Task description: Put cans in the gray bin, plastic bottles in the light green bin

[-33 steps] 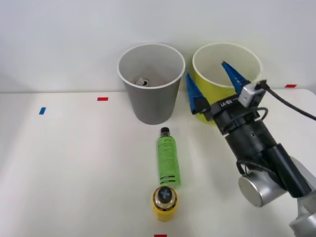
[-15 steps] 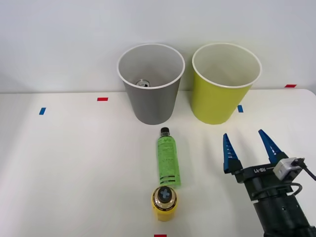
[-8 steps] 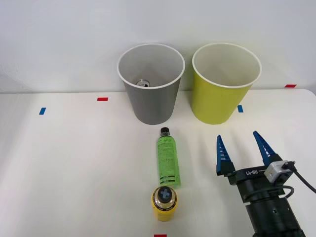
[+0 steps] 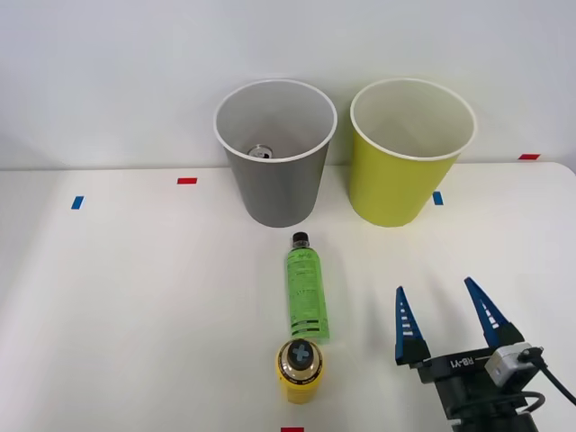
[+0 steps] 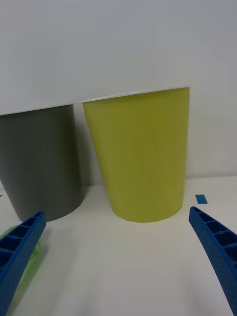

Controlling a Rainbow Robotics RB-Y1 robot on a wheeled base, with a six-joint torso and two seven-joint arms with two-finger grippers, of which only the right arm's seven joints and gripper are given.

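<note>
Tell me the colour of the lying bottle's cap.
Black, clearest in the front view: the bottle's cap.

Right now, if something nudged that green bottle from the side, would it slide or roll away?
Probably roll: the green bottle lies on its side on the smooth table, and its body looks round. It seems slim and translucent, so likely light and easy to shift. Pushed along its length, it would more likely slide.
</note>
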